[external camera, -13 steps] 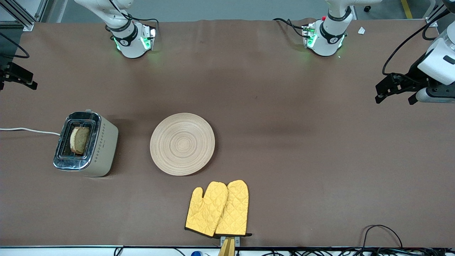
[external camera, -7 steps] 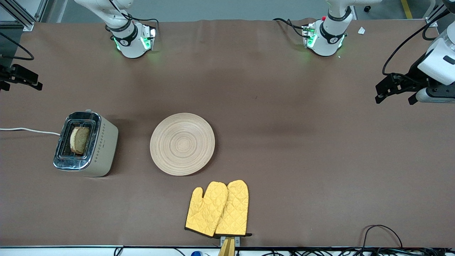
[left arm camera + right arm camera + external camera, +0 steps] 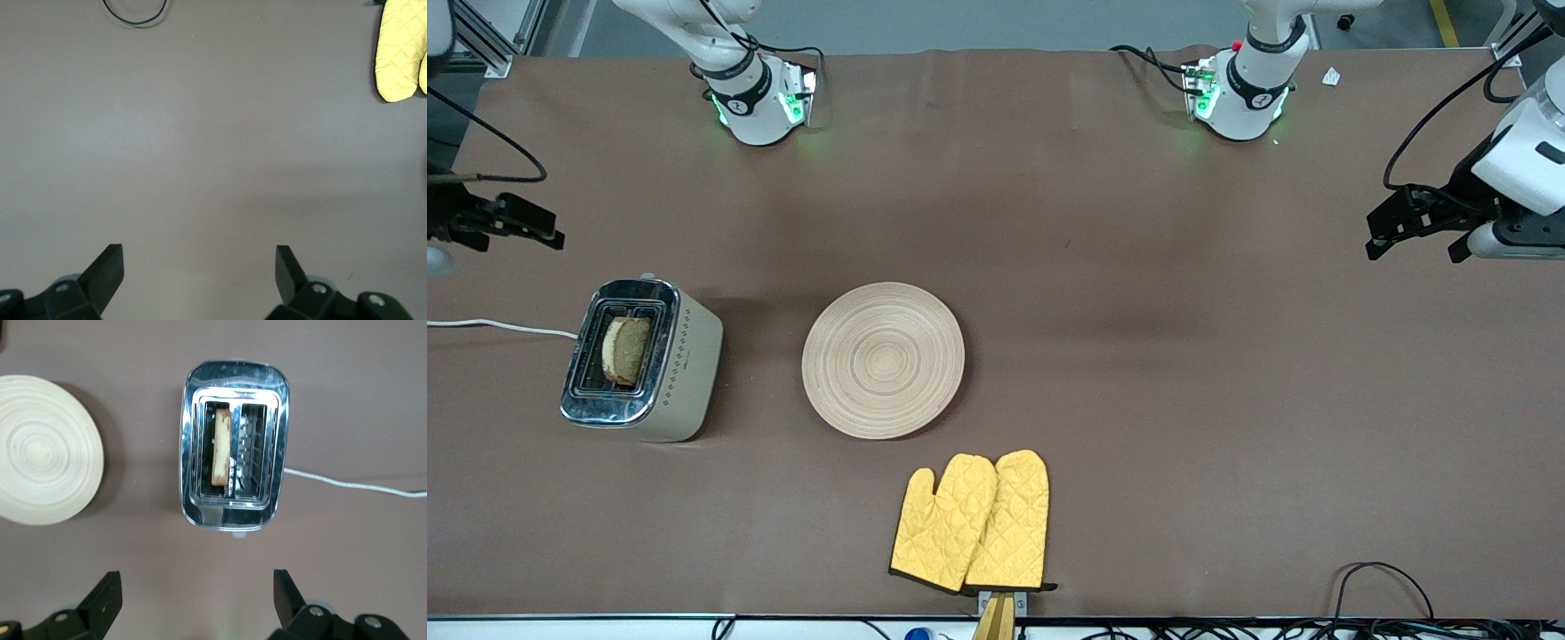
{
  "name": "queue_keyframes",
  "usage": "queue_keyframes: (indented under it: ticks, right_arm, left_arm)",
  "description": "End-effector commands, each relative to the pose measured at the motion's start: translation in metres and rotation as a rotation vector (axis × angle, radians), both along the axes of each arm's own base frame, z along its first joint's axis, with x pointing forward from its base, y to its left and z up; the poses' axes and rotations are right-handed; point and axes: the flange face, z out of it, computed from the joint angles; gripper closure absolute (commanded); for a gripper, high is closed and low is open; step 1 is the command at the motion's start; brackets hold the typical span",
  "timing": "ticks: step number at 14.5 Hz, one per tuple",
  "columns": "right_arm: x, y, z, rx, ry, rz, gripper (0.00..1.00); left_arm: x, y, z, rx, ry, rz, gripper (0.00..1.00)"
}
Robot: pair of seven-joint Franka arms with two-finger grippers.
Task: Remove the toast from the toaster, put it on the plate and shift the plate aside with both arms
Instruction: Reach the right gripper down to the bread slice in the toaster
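Note:
The toast [image 3: 626, 350] stands upright in one slot of a chrome-topped toaster [image 3: 640, 358] toward the right arm's end of the table; it also shows edge-on in the right wrist view [image 3: 221, 447]. The round tan wooden plate [image 3: 883, 359] lies flat beside the toaster, and shows in the right wrist view [image 3: 47, 450]. My right gripper [image 3: 503, 222] is open and empty, up in the air over the table near the toaster; its gap shows in the right wrist view [image 3: 198, 597]. My left gripper [image 3: 1416, 222] is open and empty over bare table at the left arm's end, waiting [image 3: 199, 272].
A pair of yellow oven mitts [image 3: 974, 523] lies nearer the front camera than the plate, at the table's front edge, and shows in the left wrist view [image 3: 401, 50]. The toaster's white cord [image 3: 498, 326] runs off the table's end. Black cables [image 3: 1383, 587] lie at the front corner.
My right gripper has moved in from the table's end toward the toaster. The left arm, toast and plate have not moved.

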Motion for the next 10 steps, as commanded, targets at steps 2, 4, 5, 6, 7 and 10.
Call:
queue_keyframes:
  ticks: [2,4,5,6,7,10]
  right_arm:
    - [0.000,-0.004,-0.049,0.005,-0.023,0.005,0.00]
    - [0.003,-0.007,-0.071,0.001,-0.051,0.001,0.00]
    - [0.005,-0.009,-0.081,0.000,-0.059,-0.002,0.00]
    - [0.007,-0.014,-0.090,-0.001,-0.070,-0.010,0.00]
    - [0.009,-0.017,-0.098,-0.001,-0.082,-0.015,0.00]
    - [0.019,-0.017,-0.122,0.001,-0.075,-0.013,0.00]
  left_arm:
    - [0.002,-0.005,0.005,0.016,0.004,0.004,0.00]
    - [0.002,-0.005,0.002,0.015,0.011,0.007,0.00]
    - [0.003,-0.003,0.001,0.015,0.012,0.010,0.00]
    - [0.006,-0.002,-0.004,0.015,0.020,0.011,0.00]
    - [0.008,0.000,-0.006,0.015,0.023,0.014,0.00]
    - [0.014,0.001,-0.007,0.016,0.020,0.014,0.00]
